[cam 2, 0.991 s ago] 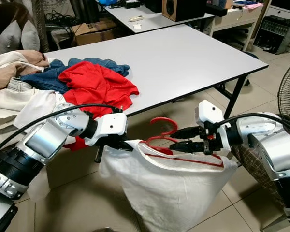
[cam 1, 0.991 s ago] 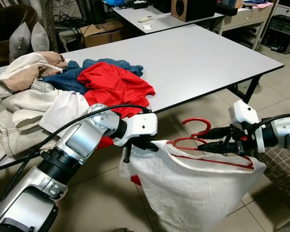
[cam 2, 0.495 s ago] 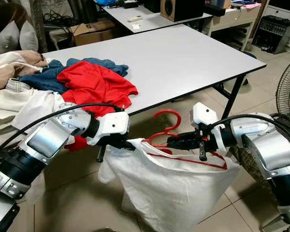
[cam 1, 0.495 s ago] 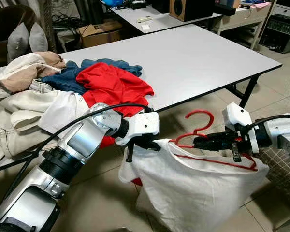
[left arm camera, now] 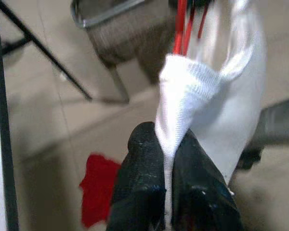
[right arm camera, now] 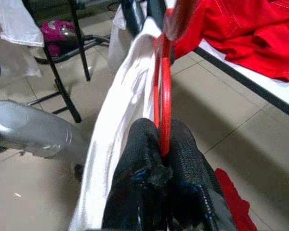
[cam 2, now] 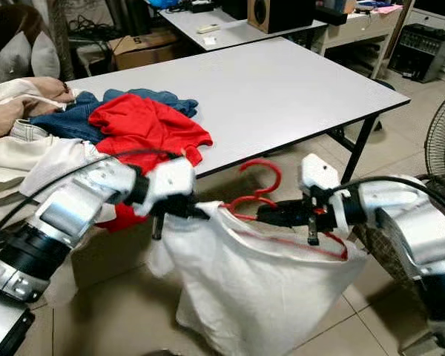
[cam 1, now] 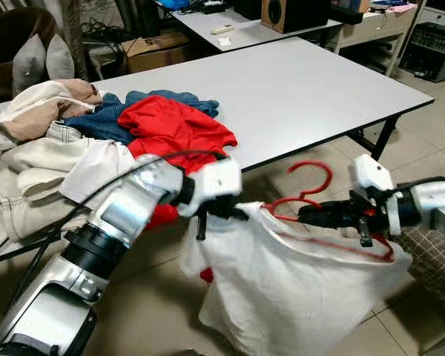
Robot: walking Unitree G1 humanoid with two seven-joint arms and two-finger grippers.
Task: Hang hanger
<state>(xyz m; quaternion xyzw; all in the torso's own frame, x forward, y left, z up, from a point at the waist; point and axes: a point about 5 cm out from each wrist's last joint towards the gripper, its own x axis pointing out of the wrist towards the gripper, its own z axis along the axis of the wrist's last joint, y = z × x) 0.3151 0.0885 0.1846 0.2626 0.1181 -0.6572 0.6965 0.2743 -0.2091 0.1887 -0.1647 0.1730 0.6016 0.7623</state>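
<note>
Beyond the surface's (cam 1: pixel 304 89) front edge, over tiled floor, the right hand (cam 1: pixel 311 216) clamps the red hanger (cam 1: pixel 309 194); the left hand (cam 1: pixel 221 215) pinches the white garment (cam 1: pixel 297 285) draped on it; dressing seems unfinished; next, seat that shoulder, then find a rail.

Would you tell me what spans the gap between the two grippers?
The white garment on the red hanger stretches from the left gripper to the right gripper, seen in both eye views.
</note>
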